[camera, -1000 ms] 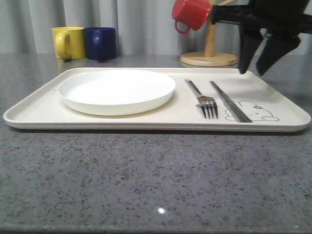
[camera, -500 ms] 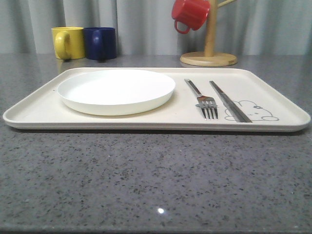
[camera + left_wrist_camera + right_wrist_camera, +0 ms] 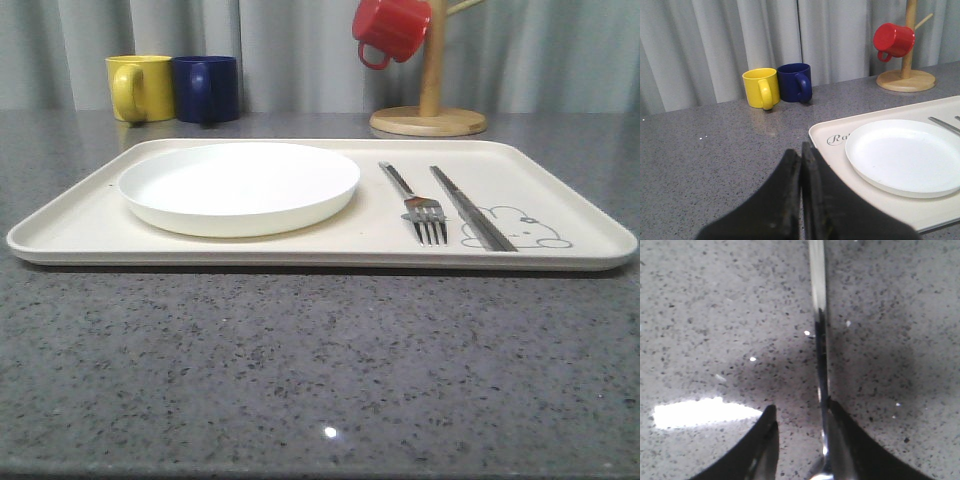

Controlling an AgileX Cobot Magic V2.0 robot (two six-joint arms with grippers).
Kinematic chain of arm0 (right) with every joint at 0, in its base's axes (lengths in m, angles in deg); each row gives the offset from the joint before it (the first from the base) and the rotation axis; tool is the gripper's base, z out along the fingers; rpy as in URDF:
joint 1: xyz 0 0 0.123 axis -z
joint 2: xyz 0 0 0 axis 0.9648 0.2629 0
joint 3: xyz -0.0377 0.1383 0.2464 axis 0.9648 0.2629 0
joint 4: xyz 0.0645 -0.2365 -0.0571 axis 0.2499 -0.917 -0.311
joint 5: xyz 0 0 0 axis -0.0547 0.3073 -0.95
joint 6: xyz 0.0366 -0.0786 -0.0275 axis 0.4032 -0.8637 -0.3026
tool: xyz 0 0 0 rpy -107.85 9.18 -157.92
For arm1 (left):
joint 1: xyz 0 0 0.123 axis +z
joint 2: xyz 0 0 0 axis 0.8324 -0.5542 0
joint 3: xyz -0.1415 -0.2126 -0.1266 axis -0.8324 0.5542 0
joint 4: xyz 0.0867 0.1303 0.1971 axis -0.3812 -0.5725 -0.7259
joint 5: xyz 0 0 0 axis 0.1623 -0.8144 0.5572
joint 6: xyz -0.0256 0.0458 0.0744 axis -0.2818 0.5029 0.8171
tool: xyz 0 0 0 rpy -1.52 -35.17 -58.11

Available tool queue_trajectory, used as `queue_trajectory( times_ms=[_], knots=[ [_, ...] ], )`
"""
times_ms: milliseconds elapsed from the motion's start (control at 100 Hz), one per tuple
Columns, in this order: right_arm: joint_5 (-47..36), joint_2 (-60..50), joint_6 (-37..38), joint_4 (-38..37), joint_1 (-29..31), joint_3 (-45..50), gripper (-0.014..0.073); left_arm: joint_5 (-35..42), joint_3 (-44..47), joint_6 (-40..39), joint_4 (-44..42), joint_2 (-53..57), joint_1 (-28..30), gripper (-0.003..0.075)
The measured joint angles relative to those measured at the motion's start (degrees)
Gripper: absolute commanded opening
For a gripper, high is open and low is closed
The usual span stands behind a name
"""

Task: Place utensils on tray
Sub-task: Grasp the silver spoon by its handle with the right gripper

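The cream tray (image 3: pixel 90 235) lies across the middle of the counter with the white plate (image 3: pixel 240 185) on its left half. To the plate's right the fork (image 3: pixel 420 205) and the flat metal sticks (image 3: pixel 470 210) lie side by side on the tray. A slim metal spoon handle (image 3: pixel 819 315) lies on the speckled counter. My right gripper (image 3: pixel 801 407) is open low over it, the handle running between the fingers, close along one finger (image 3: pixel 850 445). My left gripper (image 3: pixel 801 152) is shut on nothing, held high, away from the tray.
A yellow mug (image 3: pixel 140 87) and a blue mug (image 3: pixel 207 88) stand behind the tray's left end. A red mug (image 3: pixel 392 28) hangs on a wooden stand (image 3: pixel 428 120) behind its right end. Grey curtains close off the back.
My right arm, which hung over the tray's far right corner a few seconds ago, has left the front view. The tray, plate, fork and sticks have not moved.
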Motion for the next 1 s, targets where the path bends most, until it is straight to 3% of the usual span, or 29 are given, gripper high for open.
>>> queue_trajectory(
  times_ms=[1000],
  knots=[
    [-1.98, 5.05, -0.34, 0.86, 1.71, 0.0, 0.0232, 0.0, 0.0, 0.0, 0.0, 0.0, 0.0, -0.0017]
  ],
)
